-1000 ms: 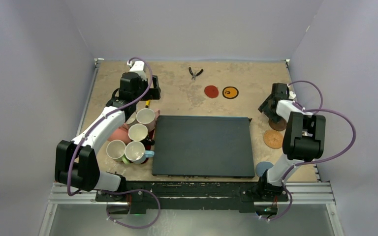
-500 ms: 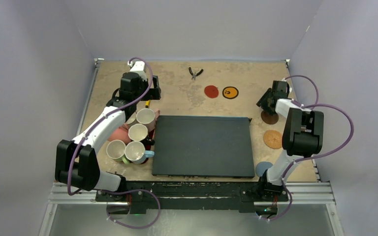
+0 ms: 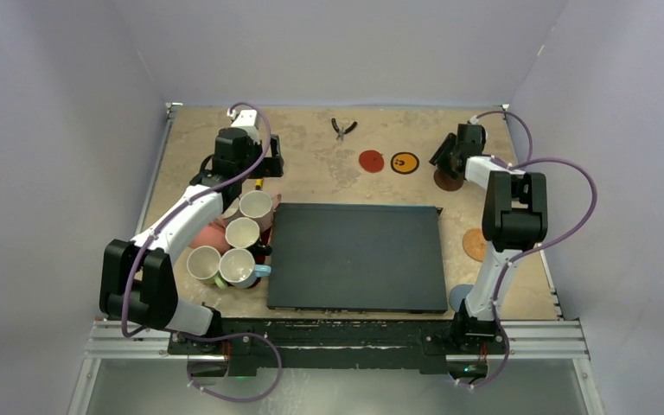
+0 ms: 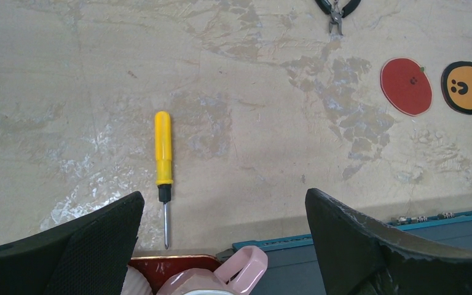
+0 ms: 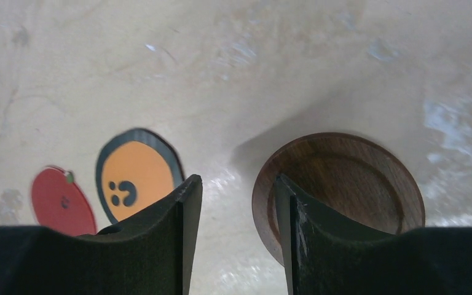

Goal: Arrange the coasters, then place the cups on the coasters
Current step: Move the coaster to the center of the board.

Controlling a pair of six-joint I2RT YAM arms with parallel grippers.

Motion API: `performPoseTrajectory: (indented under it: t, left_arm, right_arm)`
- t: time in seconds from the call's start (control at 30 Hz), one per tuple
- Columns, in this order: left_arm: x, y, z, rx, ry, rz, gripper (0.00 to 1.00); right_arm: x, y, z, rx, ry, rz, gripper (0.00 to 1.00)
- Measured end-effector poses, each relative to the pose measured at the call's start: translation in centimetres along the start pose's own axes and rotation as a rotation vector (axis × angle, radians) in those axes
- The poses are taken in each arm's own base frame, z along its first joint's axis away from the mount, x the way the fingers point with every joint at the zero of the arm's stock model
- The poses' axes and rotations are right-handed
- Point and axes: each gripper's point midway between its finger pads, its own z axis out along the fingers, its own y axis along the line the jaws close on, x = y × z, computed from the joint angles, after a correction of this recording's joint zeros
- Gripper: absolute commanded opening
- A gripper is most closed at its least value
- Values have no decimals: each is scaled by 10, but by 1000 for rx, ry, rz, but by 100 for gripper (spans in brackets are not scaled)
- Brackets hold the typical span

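My right gripper [image 5: 236, 181] is open over the far right of the table, with bare table between the fingers. Its right finger [image 5: 319, 246] rests on the left rim of the dark brown coaster [image 5: 344, 178] [image 3: 446, 180]. To its left lie the yellow coaster [image 3: 405, 162] and the red coaster [image 3: 371, 160]. A brown wood coaster [image 3: 474, 245] and a grey-blue coaster [image 3: 459, 296] lie nearer me on the right, part hidden by the arm. Several cups [image 3: 242, 233] stand bunched on the left. My left gripper [image 4: 224, 200] hangs wide open above the table beyond the cups.
A large black mat [image 3: 356, 257] fills the table's middle. A yellow screwdriver [image 4: 163, 157] lies just beyond the red tray [image 4: 160, 267] that holds cups. Pliers [image 3: 342, 128] lie at the far middle. Walls close in on both sides.
My right gripper has swept toward the far left, and the dark brown coaster has slid with it from beside the mat's corner toward the yellow coaster. Its jaws have narrowed. The left arm barely moved.
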Motion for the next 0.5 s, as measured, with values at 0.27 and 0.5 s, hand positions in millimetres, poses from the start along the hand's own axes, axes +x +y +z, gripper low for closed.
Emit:
performPoseTrajectory:
  t: [0.27, 0.5]
  left_arm:
    - [0, 0, 0, 0, 1, 0, 98]
    - [2, 0, 2, -1, 6, 0, 98]
  right_arm:
    - [-8, 22, 17, -64, -18, 26, 49]
    - [-12, 31, 25, -103, -29, 48, 49]
